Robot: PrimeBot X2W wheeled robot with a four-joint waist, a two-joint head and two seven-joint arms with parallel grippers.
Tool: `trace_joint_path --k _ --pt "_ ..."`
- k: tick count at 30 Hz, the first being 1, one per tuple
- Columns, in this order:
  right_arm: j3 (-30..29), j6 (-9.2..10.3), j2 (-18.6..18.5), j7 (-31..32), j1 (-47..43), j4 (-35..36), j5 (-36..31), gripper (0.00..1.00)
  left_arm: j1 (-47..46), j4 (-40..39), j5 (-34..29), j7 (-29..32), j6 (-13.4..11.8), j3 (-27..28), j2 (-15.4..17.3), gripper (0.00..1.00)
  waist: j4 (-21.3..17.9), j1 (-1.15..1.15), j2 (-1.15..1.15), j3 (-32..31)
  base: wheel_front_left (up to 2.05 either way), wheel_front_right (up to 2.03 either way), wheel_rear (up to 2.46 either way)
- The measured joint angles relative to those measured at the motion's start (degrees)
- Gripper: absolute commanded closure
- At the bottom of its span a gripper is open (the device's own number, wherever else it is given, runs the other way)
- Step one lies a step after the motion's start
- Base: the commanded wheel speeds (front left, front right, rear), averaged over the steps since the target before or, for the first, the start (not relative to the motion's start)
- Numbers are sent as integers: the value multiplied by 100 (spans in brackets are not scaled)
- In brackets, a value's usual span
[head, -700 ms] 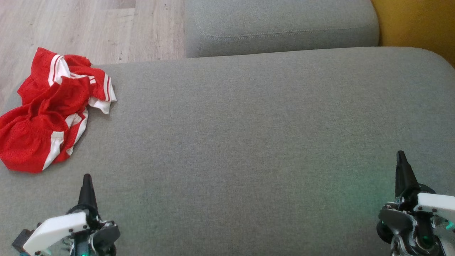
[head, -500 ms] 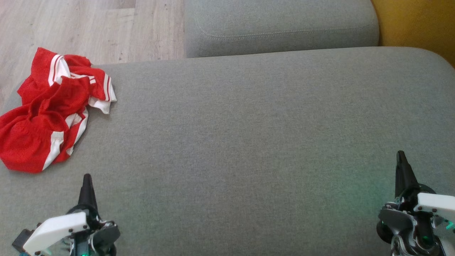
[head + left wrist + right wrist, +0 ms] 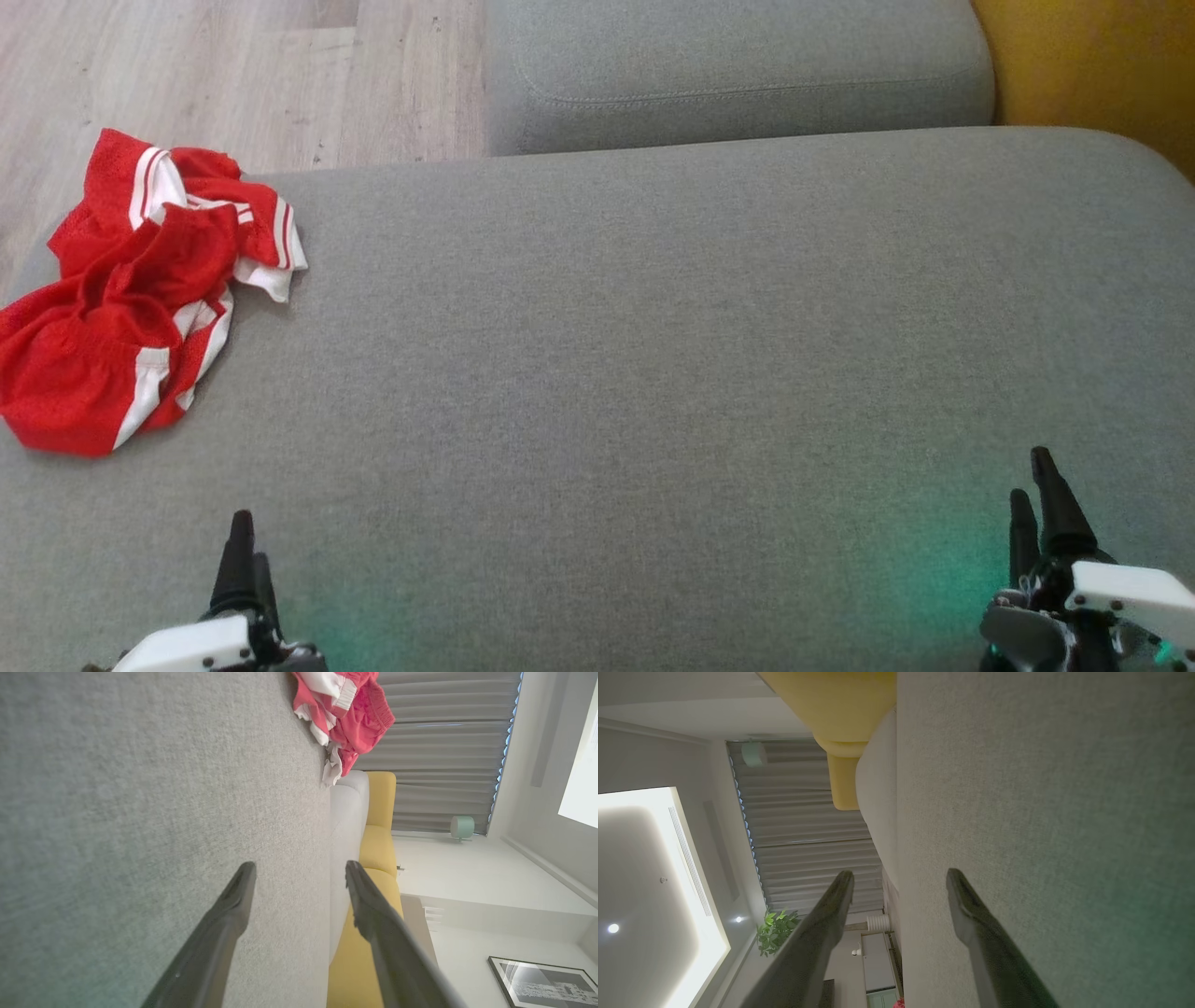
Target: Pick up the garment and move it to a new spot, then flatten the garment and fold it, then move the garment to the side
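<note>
Garment point(image 3: 131, 289): red fabric with a fine mesh-like texture, white side stripes and a white band at one hem, crumpled into a loose, uneven heap. It lies at the left edge of the grey cushion point(image 3: 653, 373), toward the far corner. Cushion: tightly woven grey upholstery, flat on top, with rounded corners. Left claw point(image 3: 247, 551) sits at the lower left near the cushion's front. Its two fingers are dark and taper to points, and in the left wrist view they are spread wide with nothing between them. The garment is ahead of it and to its left, well apart. Right claw point(image 3: 1029, 476) sits at the lower right, its fingers likewise spread and empty, almost the cushion's full width from the garment. A faint green glow shows on the upholstery beside each claw. Beyond the cushion are a second grey cushion point(image 3: 738, 75) with a stitched seam, a pale wood-plank floor point(image 3: 233, 75) and yellow upholstery point(image 3: 1092, 65).
</note>
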State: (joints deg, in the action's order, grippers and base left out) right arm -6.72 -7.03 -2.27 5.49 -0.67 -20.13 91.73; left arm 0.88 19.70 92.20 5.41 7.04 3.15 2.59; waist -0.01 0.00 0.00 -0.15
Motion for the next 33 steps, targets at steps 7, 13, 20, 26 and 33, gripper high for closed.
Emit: trace_joint_path --k 7,13,20,26,33 --pt "40 0 1 -115 -4 46 -201 0 4 -147 -137 -107 -3 -112 -2 0 1 0 0 -33 0 0 0" --pt "44 0 1 -230 -9 130 -623 0 44 -318 -465 -208 -7 -136 -1 0 4 0 0 -60 0 0 0" --pt "105 0 1 -348 -16 332 -1215 0 62 -544 -1003 -346 -111 -231 -1 0 10 0 0 -87 0 0 0" --pt "266 0 0 -421 -37 474 -1827 0 77 -698 -1567 -408 -156 -353 -2 0 19 0 0 -108 0 0 0" --pt "398 0 0 -558 -151 554 -2381 0 105 -723 -2215 -535 -182 -530 -2 0 33 0 0 -127 0 0 0"
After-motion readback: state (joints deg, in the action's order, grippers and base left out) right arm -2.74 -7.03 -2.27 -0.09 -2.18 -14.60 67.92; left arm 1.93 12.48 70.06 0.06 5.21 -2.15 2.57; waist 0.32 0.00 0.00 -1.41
